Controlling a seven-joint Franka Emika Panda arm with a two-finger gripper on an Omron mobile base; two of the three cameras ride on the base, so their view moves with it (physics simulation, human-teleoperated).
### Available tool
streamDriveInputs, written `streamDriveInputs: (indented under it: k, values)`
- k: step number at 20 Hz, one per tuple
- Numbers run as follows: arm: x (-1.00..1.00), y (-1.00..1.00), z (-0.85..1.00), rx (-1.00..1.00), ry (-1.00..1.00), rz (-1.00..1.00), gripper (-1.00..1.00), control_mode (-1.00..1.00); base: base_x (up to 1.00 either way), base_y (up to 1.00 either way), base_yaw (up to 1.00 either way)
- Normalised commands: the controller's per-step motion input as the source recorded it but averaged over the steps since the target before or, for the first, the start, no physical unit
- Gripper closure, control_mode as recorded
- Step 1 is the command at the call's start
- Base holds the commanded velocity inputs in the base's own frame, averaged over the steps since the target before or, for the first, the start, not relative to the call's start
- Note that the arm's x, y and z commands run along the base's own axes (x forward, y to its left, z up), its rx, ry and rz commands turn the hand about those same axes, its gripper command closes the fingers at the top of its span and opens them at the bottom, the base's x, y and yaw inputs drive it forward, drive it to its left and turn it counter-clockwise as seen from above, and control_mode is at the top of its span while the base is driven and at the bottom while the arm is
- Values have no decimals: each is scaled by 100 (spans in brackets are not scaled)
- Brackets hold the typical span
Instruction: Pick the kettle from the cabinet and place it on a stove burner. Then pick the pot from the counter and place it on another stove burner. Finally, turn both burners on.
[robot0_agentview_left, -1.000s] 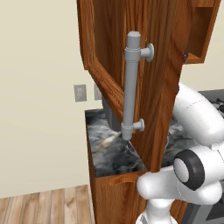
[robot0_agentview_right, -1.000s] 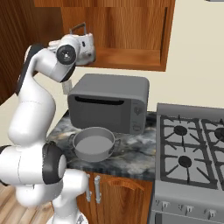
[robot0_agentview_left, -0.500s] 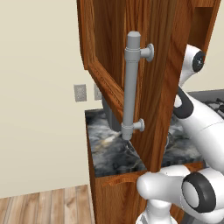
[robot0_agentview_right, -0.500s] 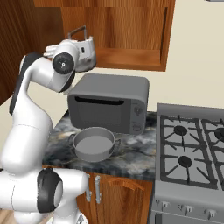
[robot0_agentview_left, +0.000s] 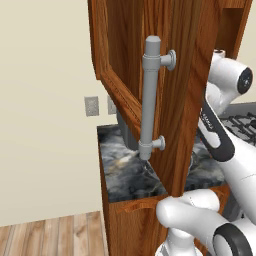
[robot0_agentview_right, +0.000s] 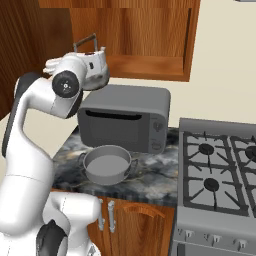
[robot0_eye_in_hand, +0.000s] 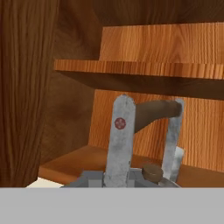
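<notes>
Looking from the left base view, I saw the cabinet (robot0_agentview_left: 190, 75) door swung open toward me, its long grey bar handle (robot0_agentview_left: 150, 97) upright at the centre, and the marbled bench (robot0_agentview_left: 130, 175) below at six o'clock.

From the right base view, my end effector (robot0_agentview_right: 95, 57) sat at about ten o'clock in the picture, just in front of the cabinet's lower edge and above the microwave (robot0_agentview_right: 125, 122). The kettle (robot0_agentview_right: 97, 67) hung there, clear of the shelf, its thin dark handle arching up at twelve o'clock. The pot (robot0_agentview_right: 106, 165) rested on the bench in front of the microwave, and the stove burners (robot0_agentview_right: 210, 165) lay at three o'clock, both bare.

In the hand view, my end effector was nearly closed, narrow, pinched on the kettle's handle (robot0_eye_in_hand: 155, 111), with the lid knob (robot0_eye_in_hand: 152, 173) close below and the cabinet shelf (robot0_eye_in_hand: 144, 70) behind. I judged the kettle light and rigid, but its rounded metal body slippery, so the handle's side strap was the right hold; hung there it could swing.
</notes>
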Motion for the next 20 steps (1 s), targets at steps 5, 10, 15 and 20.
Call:
streamDriveInputs:
  k: [5, 10, 15, 20]
  values:
    - [-51, -12, 0, 0, 0, 0, 100, -100, 0, 0, 0]
    - [-56, -12, 0, 0, 0, 0, 100, -100, 0, 0, 0]
    - [-58, -13, 0, 0, 0, 0, 100, -100, 0, 0, 0]
    - [-55, -11, 0, 0, 0, 0, 100, -100, 0, 0, 0]
